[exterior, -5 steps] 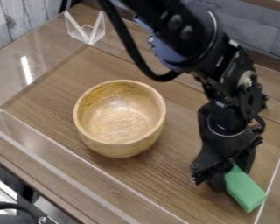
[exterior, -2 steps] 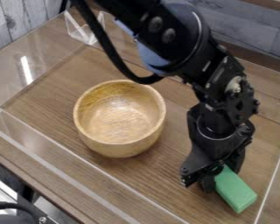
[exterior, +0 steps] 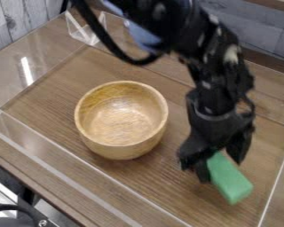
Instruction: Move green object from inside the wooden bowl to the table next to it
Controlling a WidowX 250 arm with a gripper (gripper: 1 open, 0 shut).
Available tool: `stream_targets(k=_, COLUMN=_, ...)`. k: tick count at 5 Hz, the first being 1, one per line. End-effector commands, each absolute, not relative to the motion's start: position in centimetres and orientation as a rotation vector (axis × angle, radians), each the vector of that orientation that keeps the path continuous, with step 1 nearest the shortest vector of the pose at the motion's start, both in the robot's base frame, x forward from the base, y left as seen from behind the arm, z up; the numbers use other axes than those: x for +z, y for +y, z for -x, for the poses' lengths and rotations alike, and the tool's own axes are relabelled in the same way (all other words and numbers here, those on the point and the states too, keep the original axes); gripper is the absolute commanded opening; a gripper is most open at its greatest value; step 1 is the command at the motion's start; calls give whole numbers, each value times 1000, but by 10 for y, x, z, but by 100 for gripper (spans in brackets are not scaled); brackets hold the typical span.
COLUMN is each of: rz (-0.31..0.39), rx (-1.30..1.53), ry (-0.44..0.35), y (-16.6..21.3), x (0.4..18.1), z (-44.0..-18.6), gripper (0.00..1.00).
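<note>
The green block (exterior: 230,178) is out of the wooden bowl (exterior: 121,131) and is on the table (exterior: 95,182), to one side of the bowl and well apart from it. The gripper (exterior: 209,172) is low at the end of the block, and its fingers look spread, one at each side, so I do not think that it pinches the block now. If a finger touches the block, I cannot tell with certainty, because the arm is a little blurred.

In my opinion, the work is almost finished, and the step in hand is the letting go. To do this well, the arm should first rise straight up, slowly, with the fingers kept wide. It should not go sideways at the start, because one finger could catch the block's edge and turn it or pull it along. The acrylic wall near the block also asks for some care. Only when the fingertips are higher than the block is it good to move away, and not low across the bowl, so that the rim is not knocked.
</note>
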State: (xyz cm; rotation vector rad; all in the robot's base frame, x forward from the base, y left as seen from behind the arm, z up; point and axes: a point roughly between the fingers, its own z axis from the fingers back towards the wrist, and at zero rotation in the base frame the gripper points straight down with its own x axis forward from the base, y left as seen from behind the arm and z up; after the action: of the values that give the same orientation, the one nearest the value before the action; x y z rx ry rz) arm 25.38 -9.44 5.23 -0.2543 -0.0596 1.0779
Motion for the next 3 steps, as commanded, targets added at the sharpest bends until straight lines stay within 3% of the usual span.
stream_targets(k=1, rz=328, rx=1043, ry=-85, y=-87, x=80, z=-272, gripper=100)
stream_targets(k=2, rz=329, rx=1014, ry=-85, y=-83, x=73, z=-276, gripper=0)
stream_targets(k=3, rz=331, rx=978, ry=-79, y=-79, x=75, z=-281, gripper=0)
